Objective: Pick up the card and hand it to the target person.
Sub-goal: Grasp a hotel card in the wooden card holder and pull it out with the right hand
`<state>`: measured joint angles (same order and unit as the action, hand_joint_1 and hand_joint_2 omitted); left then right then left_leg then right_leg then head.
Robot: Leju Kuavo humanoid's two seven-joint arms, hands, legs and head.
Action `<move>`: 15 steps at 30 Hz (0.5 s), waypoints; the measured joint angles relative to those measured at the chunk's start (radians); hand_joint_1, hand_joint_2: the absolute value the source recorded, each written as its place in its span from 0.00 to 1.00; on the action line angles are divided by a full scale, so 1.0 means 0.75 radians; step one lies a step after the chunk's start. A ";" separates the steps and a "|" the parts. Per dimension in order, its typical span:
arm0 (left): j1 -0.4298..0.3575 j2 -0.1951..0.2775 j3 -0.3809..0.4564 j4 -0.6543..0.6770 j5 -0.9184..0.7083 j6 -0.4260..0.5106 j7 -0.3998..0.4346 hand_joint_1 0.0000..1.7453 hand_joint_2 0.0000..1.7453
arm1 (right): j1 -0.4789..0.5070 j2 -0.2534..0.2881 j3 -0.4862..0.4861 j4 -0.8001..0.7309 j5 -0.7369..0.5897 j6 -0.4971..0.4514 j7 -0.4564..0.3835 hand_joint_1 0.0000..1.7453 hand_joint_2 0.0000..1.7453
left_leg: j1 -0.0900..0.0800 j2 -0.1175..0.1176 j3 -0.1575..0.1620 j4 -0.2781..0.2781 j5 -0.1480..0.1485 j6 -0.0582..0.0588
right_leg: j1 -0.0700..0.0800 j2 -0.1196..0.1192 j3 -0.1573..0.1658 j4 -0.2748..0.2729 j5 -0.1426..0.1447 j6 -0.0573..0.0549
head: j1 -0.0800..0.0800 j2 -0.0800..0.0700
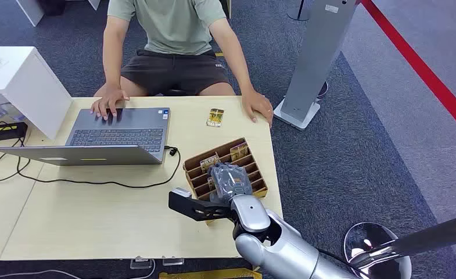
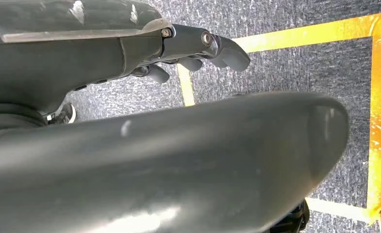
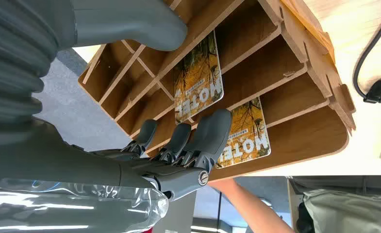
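A grey open laptop (image 1: 121,131) sits on the left part of the light wooden desk (image 1: 97,215), and a person's hand (image 1: 108,104) rests on its touchpad. A black cable (image 1: 86,181) curls along the desk beside it. Further right, one small yellow card (image 1: 215,117) lies flat on the desk, near the person's other hand (image 1: 258,107). Nearer the robot stands a brown wooden rack with slots (image 1: 228,168), with yellow hotel cards (image 3: 198,80) in it. The right hand (image 1: 230,180) is over the rack, its fingers (image 3: 212,133) apart and holding nothing, fingertips close to one card. The left hand (image 2: 188,53) hangs over grey carpet; I cannot tell how its fingers are set.
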<state>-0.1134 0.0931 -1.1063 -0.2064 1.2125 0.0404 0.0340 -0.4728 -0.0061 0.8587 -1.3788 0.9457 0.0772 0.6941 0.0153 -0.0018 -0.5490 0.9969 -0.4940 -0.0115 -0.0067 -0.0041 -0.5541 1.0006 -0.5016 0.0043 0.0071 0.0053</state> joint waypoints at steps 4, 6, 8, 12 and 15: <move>0.000 -0.001 0.000 0.000 0.002 0.000 -0.001 0.00 0.00 | 0.000 0.000 0.000 0.000 0.000 -0.001 -0.001 0.41 1.00 | 0.000 0.000 0.000 0.000 0.000 0.000 | 0.000 0.000 0.000 0.000 0.000 0.000 | 0.000 0.000; 0.000 -0.001 0.000 0.000 0.002 0.000 -0.002 0.00 0.00 | 0.001 0.000 -0.001 0.001 -0.001 -0.002 -0.002 0.43 1.00 | 0.000 0.000 0.000 0.000 0.000 0.000 | 0.000 0.000 0.000 0.000 0.000 0.000 | -0.001 0.000; 0.000 -0.001 0.000 0.000 0.002 -0.001 -0.003 0.00 0.00 | 0.002 -0.001 -0.001 0.001 -0.003 -0.003 -0.003 0.46 1.00 | 0.000 0.000 0.000 0.000 0.000 0.000 | 0.000 0.000 0.000 0.000 0.000 0.000 | -0.001 0.000; 0.001 -0.001 0.000 0.000 0.002 -0.002 -0.003 0.00 0.00 | 0.004 -0.004 -0.001 0.001 -0.005 -0.006 -0.004 0.59 1.00 | 0.000 0.000 0.000 0.000 0.000 0.000 | 0.000 0.000 0.000 0.000 0.000 0.000 | -0.001 0.000; 0.001 -0.001 0.000 0.000 0.002 -0.002 -0.003 0.00 0.00 | 0.006 -0.007 -0.001 0.001 -0.007 -0.010 -0.004 0.73 1.00 | 0.000 0.000 0.000 0.000 0.000 0.000 | 0.000 0.000 0.000 0.000 0.000 0.000 | -0.001 0.000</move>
<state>-0.1129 0.0923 -1.1063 -0.2064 1.2141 0.0386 0.0317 -0.4685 -0.0113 0.8580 -1.3783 0.9401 0.0700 0.6912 0.0153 -0.0018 -0.5489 0.9969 -0.4940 -0.0115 -0.0067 -0.0042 -0.5542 1.0006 -0.5016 0.0043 0.0066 0.0053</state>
